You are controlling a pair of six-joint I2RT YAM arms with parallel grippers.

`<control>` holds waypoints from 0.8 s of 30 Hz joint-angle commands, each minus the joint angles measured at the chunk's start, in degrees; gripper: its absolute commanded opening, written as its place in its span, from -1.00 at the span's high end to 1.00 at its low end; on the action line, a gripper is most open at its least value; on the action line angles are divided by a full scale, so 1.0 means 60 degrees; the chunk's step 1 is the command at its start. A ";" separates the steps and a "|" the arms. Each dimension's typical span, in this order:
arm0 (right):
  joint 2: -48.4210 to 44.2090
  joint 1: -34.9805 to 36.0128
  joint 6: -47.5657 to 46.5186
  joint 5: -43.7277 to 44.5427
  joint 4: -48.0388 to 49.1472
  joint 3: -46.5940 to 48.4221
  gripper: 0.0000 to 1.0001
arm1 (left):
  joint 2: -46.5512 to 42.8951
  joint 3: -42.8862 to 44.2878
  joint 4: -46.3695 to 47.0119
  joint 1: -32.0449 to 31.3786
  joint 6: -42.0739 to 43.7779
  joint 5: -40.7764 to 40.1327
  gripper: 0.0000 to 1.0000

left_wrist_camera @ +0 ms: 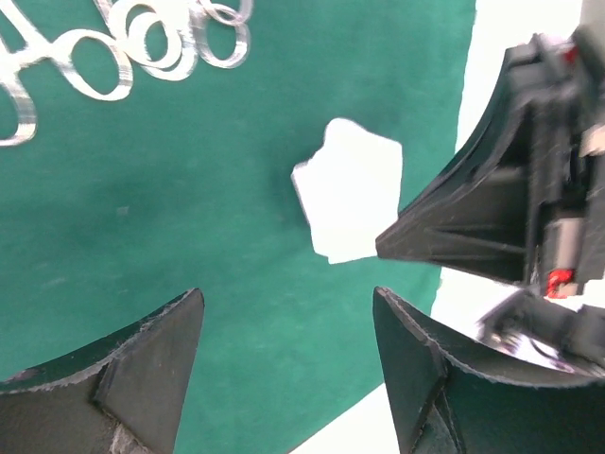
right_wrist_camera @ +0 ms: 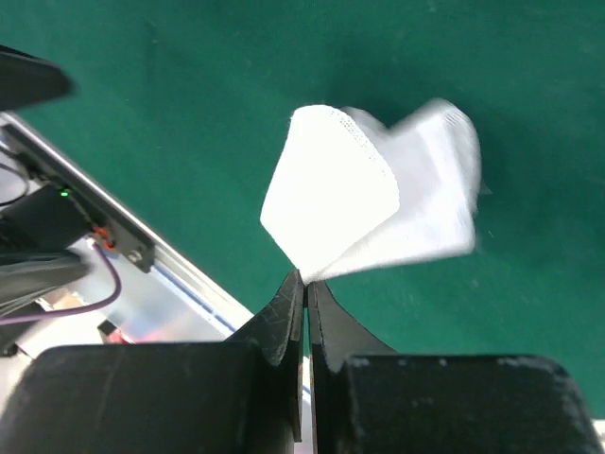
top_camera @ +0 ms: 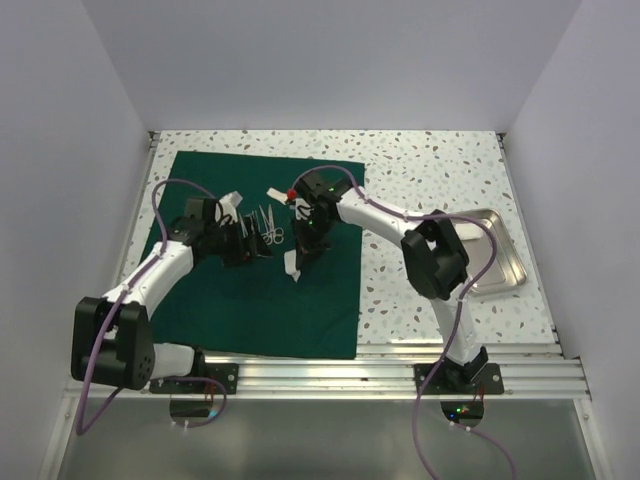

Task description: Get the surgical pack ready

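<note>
1 flat dark green surgical pack (top_camera: 300, 310); left claw (left_wrist_camera: 288, 312) released; right claw (right_wrist_camera: 305, 279) pinching gauze (right_wrist_camera: 331, 194).

Top view: the right arm (top_camera: 430, 255) overlies the steel tray (top_camera: 505, 268), concealing its left part. The instruments (top_camera: 268, 232) on the green cloth (top_camera: 260, 300) are recognisable as scissors, and the arm housings mask both sets of jaws. Left wrist view: the ring handles (left_wrist_camera: 180, 43) run off the top and left edges, blades out of frame; the left gripper (left_wrist_camera: 288, 312) is cropped at the bottom edge; the right gripper (left_wrist_camera: 389, 244) is blurred, cut by the right edge, and covers a corner of the gauze square (left_wrist_camera: 348, 187). Right wrist view: the gauze square's far fold is smeared; its pinched corner is hidden between the jaws; a dark shape (right_wrist_camera: 28, 76) at upper left is cropped, unidentifiable.
</note>
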 commanded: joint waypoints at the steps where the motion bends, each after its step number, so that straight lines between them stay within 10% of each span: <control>1: -0.0949 -0.0164 0.0196 -0.0325 0.0086 -0.0186 1.00 | 0.0152 -0.0207 0.1022 0.0086 -0.0376 0.1416 -0.51; 24: -0.2327 -0.1454 -0.0333 -0.0661 -0.0224 -0.0318 1.00 | 0.0781 -0.0427 0.2956 0.0057 -0.1708 0.3264 -0.56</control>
